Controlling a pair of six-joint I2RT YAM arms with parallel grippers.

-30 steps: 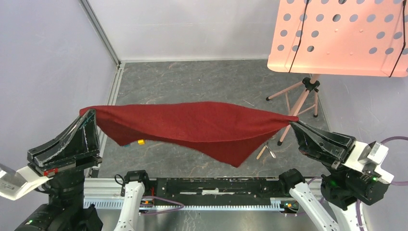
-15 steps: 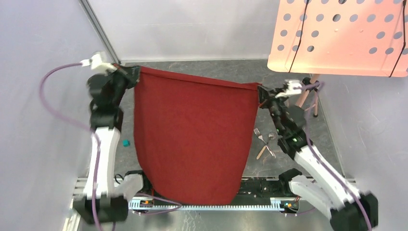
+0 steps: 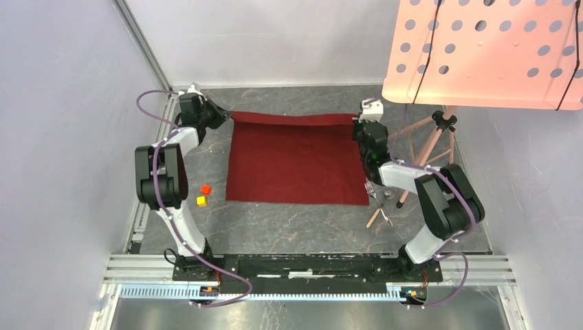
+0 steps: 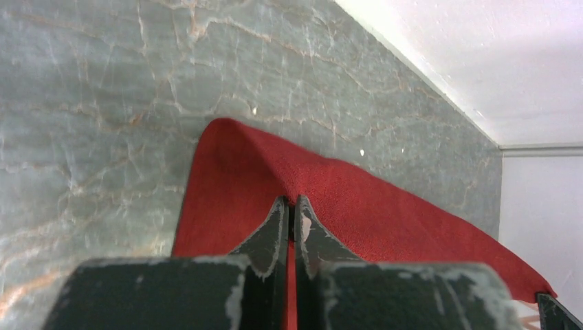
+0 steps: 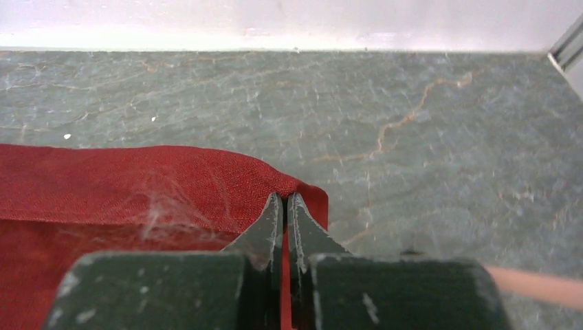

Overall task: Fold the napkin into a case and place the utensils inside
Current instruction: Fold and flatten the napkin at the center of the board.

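Note:
The dark red napkin point(image 3: 295, 159) lies spread flat on the grey table, its far edge slightly raised. My left gripper point(image 3: 229, 117) is shut on its far left corner point(image 4: 234, 148); the left wrist view shows the jaws point(image 4: 291, 201) pinching the cloth. My right gripper point(image 3: 359, 125) is shut on its far right corner point(image 5: 302, 192), the cloth held between the closed jaws point(image 5: 284, 197). A silver fork point(image 3: 370, 189) and spoon point(image 3: 388, 194) lie on the table just right of the napkin's near right corner. The cloth is not folded into a case.
A red cube point(image 3: 205, 189) and a yellow cube point(image 3: 201, 201) lie left of the napkin. A pink tripod point(image 3: 432, 137) with a perforated pink board point(image 3: 481, 51) stands at the back right. The spoon has a wooden handle. White walls border the table.
Both arms swung the napkin from hanging near the camera out to the far side and laid it flat on the table. Both grippers stayed shut on its corners.

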